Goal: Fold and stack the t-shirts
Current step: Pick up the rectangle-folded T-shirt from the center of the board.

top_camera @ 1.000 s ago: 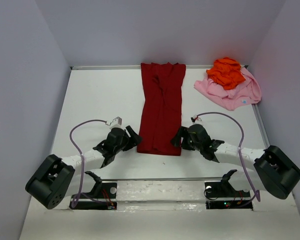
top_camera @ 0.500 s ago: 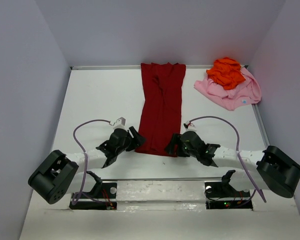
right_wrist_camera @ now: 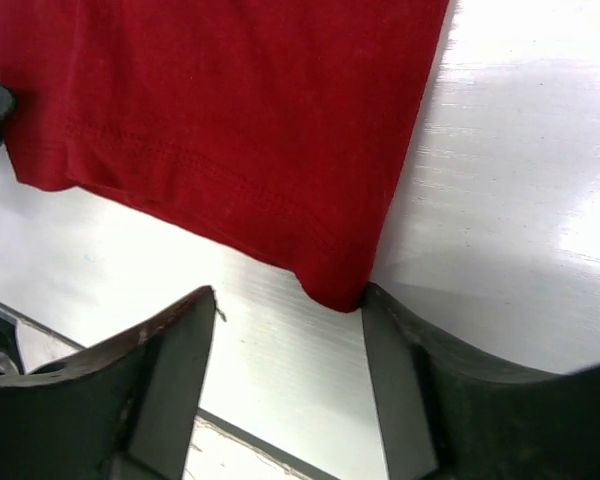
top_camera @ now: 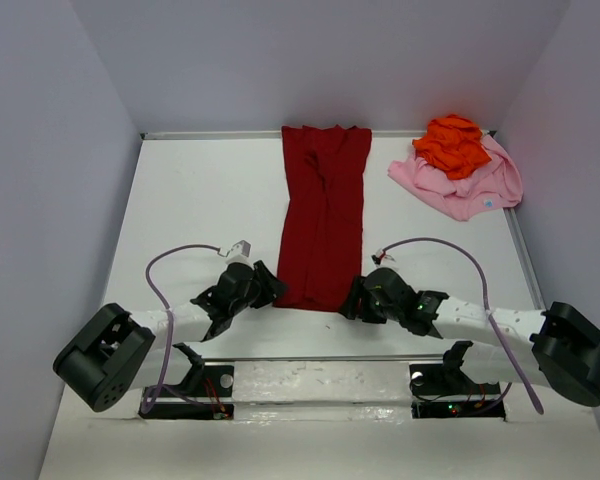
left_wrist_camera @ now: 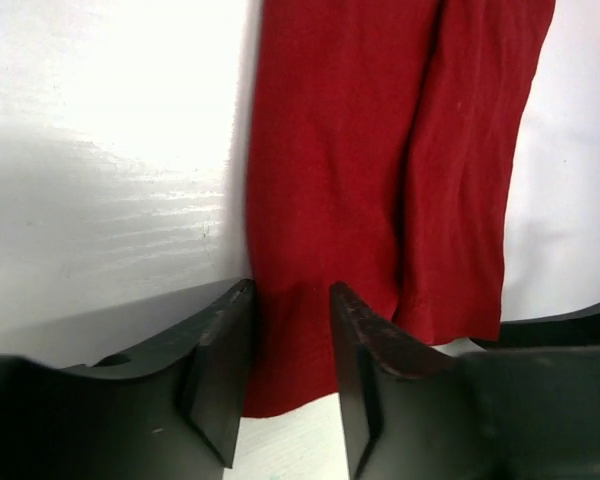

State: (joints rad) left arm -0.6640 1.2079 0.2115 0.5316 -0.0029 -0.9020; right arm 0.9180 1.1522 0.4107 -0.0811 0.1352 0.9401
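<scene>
a white table [top_camera: 200,200] lies inside a booth of pale grey walls [top_camera: 320,60], with the two arm bases along the bottom edge of the overhead view. nearest, in the lower middle of that frame, the left gripper [top_camera: 268,288] sits at the lower left corner of the dark red cloth t-shirt [top_camera: 323,215]. in its wrist view the two black fingers [left_wrist_camera: 220,370] stand apart, and the shirt's hem corner lies flat between them, not pinched. the right gripper [top_camera: 355,298] is at the shirt's lower right corner. its jaws are spread wide. in its wrist view the stitched hem corner ends just beside the inner face of the right-hand finger [right_wrist_camera: 390,400], and bare table shows across the rest of the gap. the dark red shirt lies as a long narrow strip with lengthwise folds, running from the grippers up the centre of the frame to the table's far edge. well apart from it, in the upper right corner, the light pink t-shirt [top_camera: 470,185] lies rumpled on the table. the bright orange t-shirt [top_camera: 452,143] is bunched on top of its far part.
</scene>
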